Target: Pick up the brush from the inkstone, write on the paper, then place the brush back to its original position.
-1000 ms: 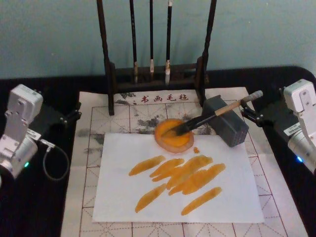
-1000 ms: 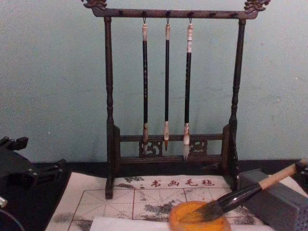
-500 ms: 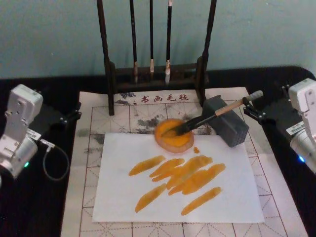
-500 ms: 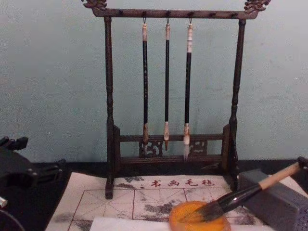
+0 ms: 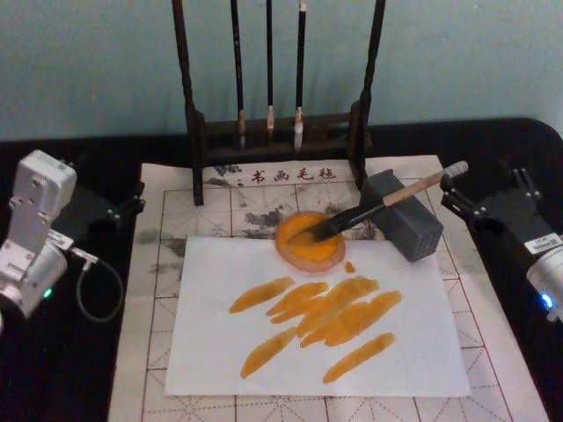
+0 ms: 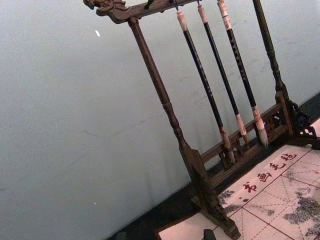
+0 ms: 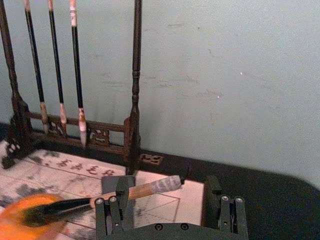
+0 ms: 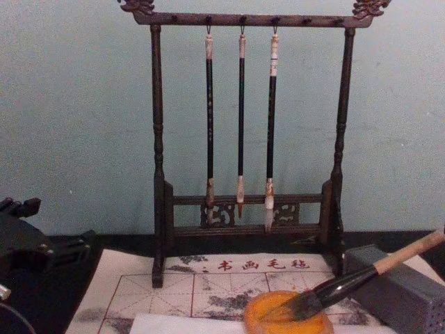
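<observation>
The brush [image 5: 369, 208] lies with its dark bristles in the round orange inkstone [image 5: 308, 251]. Its pale handle slants up over a grey block [image 5: 413, 230], and its white end cap [image 5: 455, 168] sticks out past it. In front of the inkstone the white paper [image 5: 211, 352] carries several orange strokes. My right gripper [image 5: 488, 189] is open, with its left finger right at the end cap. In the right wrist view the right gripper [image 7: 166, 182] stands spread, with the brush [image 7: 145, 189] running behind one finger. My left gripper [image 5: 123, 204] is parked open at the mat's left edge.
A dark wooden rack [image 5: 277, 132] with three thin hanging brushes stands behind the inkstone. An ink-stained mat [image 5: 158, 264] with red grid lines lies under the paper. A loop of cable [image 5: 97, 290] hangs by the left arm. Black tabletop borders both sides.
My right gripper has drawn back to the right. The brush stays resting in the inkstone and on the block. The left arm has not moved.
</observation>
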Robot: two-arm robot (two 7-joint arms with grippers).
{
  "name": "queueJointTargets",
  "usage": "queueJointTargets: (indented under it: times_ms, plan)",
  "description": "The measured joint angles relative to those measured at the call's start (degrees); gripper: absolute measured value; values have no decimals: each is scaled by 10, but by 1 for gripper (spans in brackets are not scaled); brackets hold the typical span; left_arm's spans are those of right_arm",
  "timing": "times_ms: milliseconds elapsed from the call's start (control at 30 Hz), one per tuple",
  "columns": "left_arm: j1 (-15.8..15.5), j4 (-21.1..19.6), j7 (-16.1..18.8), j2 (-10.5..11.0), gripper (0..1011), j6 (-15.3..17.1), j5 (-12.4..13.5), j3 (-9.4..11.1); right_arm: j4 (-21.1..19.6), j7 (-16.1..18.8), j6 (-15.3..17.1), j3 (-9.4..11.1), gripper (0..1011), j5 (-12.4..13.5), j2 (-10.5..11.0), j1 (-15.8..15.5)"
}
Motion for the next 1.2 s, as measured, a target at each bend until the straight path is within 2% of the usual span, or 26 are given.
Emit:
queueJointTargets:
  times_ms: [100,133,267,300,367,433,467,600,700,767,900,933,1200]
  plan:
    - [0,0,0,0,1001,0,0,0,-5,14,3,13,1000,32,-9,-13]
    - [0,0,0,0,1001,0,0,0,-6,23,7,20,1000,49,-14,-18]
    - [0,0,0,0,1001,0,0,0,-5,42,19,31,1000,85,-25,-23]
    - [0,0,0,0,1001,0,0,0,-3,54,27,37,1000,105,-32,-25]
    - [0,0,0,0,1001,0,0,0,0,65,34,41,1000,122,-38,-25]
    - [0,0,0,0,1001,0,0,0,6,84,45,48,1000,150,-48,-25]
    - [0,0,0,0,1001,0,0,0,11,99,52,52,1000,168,-55,-23]
    - [0,0,0,0,1001,0,0,0,22,127,67,59,1000,202,-69,-19]
    - [0,0,0,0,1001,0,0,0,38,153,91,67,1000,243,-88,-12]
    - [0,0,0,0,1001,0,0,0,44,160,99,69,1000,257,-92,-10]
    - [0,0,0,0,1001,0,0,0,63,172,125,73,1000,303,-104,0]
    - [0,0,0,0,1001,0,0,0,63,172,125,73,1000,303,-104,0]
    - [0,0,0,0,1001,0,0,0,106,195,160,80,1000,378,-123,29]
